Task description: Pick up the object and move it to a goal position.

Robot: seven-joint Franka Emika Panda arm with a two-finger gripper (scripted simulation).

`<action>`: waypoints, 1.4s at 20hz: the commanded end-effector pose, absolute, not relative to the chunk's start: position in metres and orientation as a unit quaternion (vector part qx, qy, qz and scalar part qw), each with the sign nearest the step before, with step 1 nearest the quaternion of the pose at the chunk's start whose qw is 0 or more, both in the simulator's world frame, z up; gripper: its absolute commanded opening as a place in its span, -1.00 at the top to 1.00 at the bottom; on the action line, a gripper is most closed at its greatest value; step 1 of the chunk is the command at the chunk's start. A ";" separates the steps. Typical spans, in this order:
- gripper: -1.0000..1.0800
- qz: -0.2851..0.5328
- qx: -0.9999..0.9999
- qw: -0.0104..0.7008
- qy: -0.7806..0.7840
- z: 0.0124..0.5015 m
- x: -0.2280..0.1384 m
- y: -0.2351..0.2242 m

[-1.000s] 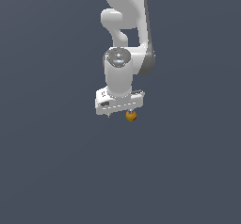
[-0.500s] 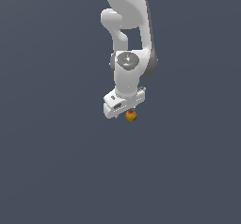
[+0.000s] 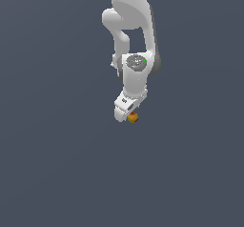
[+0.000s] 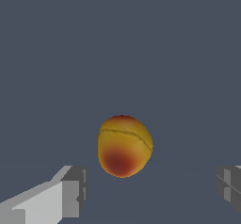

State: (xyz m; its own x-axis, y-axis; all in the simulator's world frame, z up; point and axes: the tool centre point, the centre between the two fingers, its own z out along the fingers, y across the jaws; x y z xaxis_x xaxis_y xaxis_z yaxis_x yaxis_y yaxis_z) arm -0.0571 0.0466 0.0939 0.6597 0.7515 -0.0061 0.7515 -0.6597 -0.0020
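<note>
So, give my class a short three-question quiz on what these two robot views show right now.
1. True or false: the hand has its fingers closed on the fruit.
2. Which colours show on the fruit? A) green and white B) yellow-orange and red C) blue
3. In the exterior view, the fruit sits just below the ____.

Key:
1. False; there are gaps on both sides.
2. B
3. hand

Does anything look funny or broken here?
Nothing stands out. The small yellow-orange ball with a red blotch looks whole and sits on the plain grey floor between the white gripper fingers, which are spread wide and not touching it.
</note>
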 end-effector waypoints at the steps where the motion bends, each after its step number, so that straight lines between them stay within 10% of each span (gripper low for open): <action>1: -0.92 -0.002 0.899 0.000 0.438 0.091 -0.061 0.051; 28: -0.92 0.000 0.878 0.000 0.478 0.036 -0.069 0.059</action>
